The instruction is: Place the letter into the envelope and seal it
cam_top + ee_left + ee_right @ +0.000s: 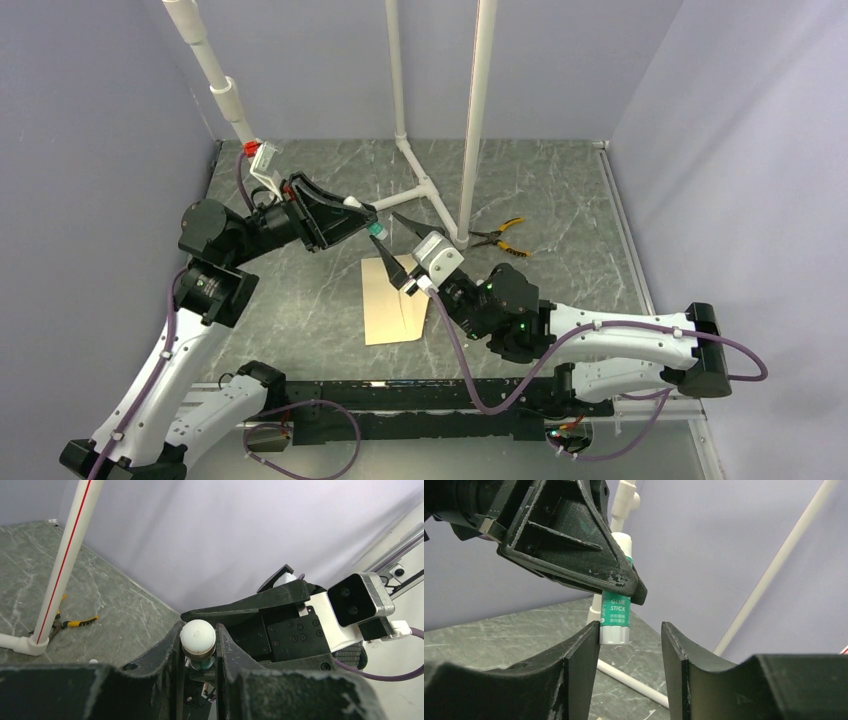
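Note:
The tan envelope (393, 305) lies flat on the table's middle. The letter is not in view. My left gripper (370, 226) is shut on a green and white glue stick (377, 231) and holds it in the air above the envelope's far edge. In the left wrist view the stick's white end (197, 635) sits between the fingers. My right gripper (400, 248) is open just right of the stick. In the right wrist view the stick's lower end (615, 617) hangs between my open fingers, close against the left finger (581, 665).
A white PVC pipe frame (430, 190) stands behind the envelope. Yellow-handled pliers (500, 236) lie at its foot, also in the left wrist view (75, 623). Purple walls close in the table on three sides.

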Tool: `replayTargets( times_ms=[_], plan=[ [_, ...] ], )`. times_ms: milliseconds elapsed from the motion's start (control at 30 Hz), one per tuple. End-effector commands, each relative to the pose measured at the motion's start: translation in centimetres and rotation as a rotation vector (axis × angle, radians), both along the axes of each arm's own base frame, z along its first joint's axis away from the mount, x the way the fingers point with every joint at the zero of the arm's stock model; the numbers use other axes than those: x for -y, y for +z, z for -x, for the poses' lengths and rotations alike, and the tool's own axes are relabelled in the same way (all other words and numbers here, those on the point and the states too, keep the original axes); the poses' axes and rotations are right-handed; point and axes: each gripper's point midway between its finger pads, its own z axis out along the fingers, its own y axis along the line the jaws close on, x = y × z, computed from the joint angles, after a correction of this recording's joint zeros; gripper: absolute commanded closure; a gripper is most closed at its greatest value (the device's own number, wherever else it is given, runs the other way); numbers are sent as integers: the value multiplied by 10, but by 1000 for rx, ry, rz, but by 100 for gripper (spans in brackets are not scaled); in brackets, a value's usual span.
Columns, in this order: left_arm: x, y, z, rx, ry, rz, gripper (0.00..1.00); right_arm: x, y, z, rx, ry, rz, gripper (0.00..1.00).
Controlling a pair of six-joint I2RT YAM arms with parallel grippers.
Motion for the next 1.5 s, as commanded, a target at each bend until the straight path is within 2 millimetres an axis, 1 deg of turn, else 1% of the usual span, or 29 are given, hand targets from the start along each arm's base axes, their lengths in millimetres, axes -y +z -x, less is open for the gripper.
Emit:
replayTargets(
  times_ms=[0, 133, 233, 300, 367, 467, 533, 600, 667, 733, 767, 800, 833, 867, 900, 933, 967, 1033, 1133, 1233, 1367, 1467],
  plan=[
    [-3, 13, 7, 59, 3, 10, 98, 7, 21, -1, -15, -17, -72, 53],
    [-3, 14, 8, 68, 0, 8, 98, 7, 26, 1, -11, -2, -81, 67],
    [-3, 15, 10, 79, -2, 5, 98, 6, 29, 5, -18, 25, -87, 82],
    [-3, 16, 12, 95, -11, 5, 98, 5, 32, 10, -46, 65, -103, 93],
    [-3, 18, 17, 134, -26, 3, 98, 8, 38, 17, -82, 122, -149, 99],
    [-4, 20, 27, 225, -53, 0, 98, 15, 48, 36, -157, 284, -242, 100],
    [-5, 21, 37, 295, -76, -4, 97, 25, 57, 50, -195, 381, -313, 100],
    [-6, 24, 47, 359, -109, -11, 98, 35, 65, 63, -201, 466, -367, 100],
    [-6, 23, 53, 387, -131, -26, 97, 43, 73, 74, -191, 535, -402, 100],
    [-6, 24, 56, 401, -141, -22, 98, 41, 76, 82, -199, 581, -397, 100],
    [-6, 25, 57, 401, -142, -16, 97, 40, 77, 82, -199, 582, -386, 97],
    [-7, 25, 57, 399, -140, -11, 98, 36, 76, 80, -201, 572, -372, 86],
    [-7, 25, 56, 389, -136, -6, 97, 33, 73, 77, -178, 550, -342, 66],
    [-7, 27, 54, 374, -126, -1, 98, 28, 69, 73, -154, 522, -310, 53],
    [-7, 27, 51, 350, -112, 2, 98, 25, 65, 69, -126, 494, -287, 45],
    [-8, 30, 46, 321, -85, 10, 98, 22, 61, 64, -82, 462, -256, 40],
    [-8, 30, 41, 280, -66, 13, 98, 20, 57, 60, -38, 433, -225, 37],
    [-8, 33, 35, 209, -48, 26, 97, 15, 54, 52, 58, 367, -162, 35],
    [-5, 33, 27, 92, -54, 55, 98, 9, 58, 47, 206, 306, -96, 34],
    [-4, 34, 25, -16, -68, 74, 98, 3, 60, 42, 329, 245, -48, 34],
    [-3, 40, 27, -93, -90, 86, 98, -4, 61, 36, 394, 195, -12, 35],
    [-1, 43, 31, -138, -126, 85, 98, -1, 67, 38, 418, 190, -52, 37]
  ],
)
